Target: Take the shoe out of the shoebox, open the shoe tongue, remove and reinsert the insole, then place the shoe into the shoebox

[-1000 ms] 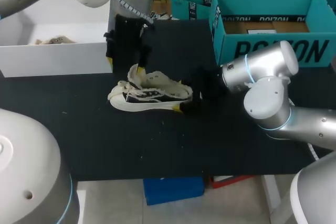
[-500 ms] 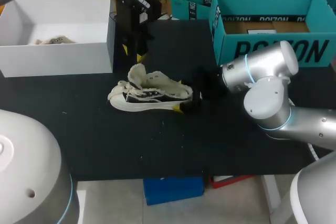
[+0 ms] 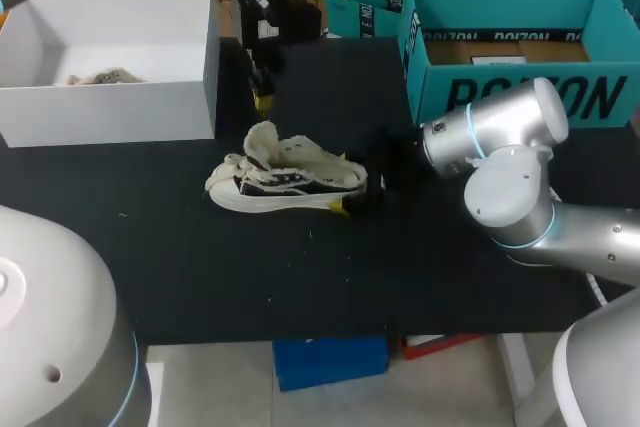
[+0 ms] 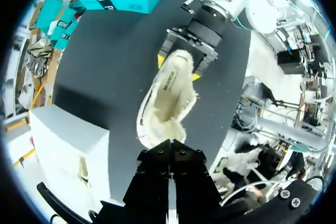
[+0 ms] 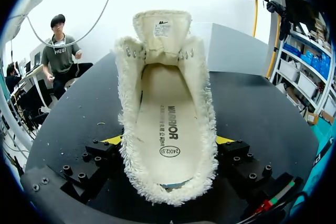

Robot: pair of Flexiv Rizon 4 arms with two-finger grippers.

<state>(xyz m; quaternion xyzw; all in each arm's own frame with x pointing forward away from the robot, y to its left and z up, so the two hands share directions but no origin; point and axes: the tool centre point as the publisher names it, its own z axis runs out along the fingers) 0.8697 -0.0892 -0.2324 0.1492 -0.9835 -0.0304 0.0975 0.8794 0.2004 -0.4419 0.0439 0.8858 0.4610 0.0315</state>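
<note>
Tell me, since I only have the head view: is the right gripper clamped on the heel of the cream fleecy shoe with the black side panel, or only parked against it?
Observer: Clamped. In the right wrist view, the right gripper has one yellow-tipped finger pressed against each side of the cream fleecy shoe at the heel.
Operator: Is the insole in the shoe or out of it?
Observer: In. The pale printed insole lies flat inside the shoe.
Operator: Does the tongue cover any of it?
Observer: No. The tongue stands upright at the far end, so the opening is clear from heel to toe.
</note>
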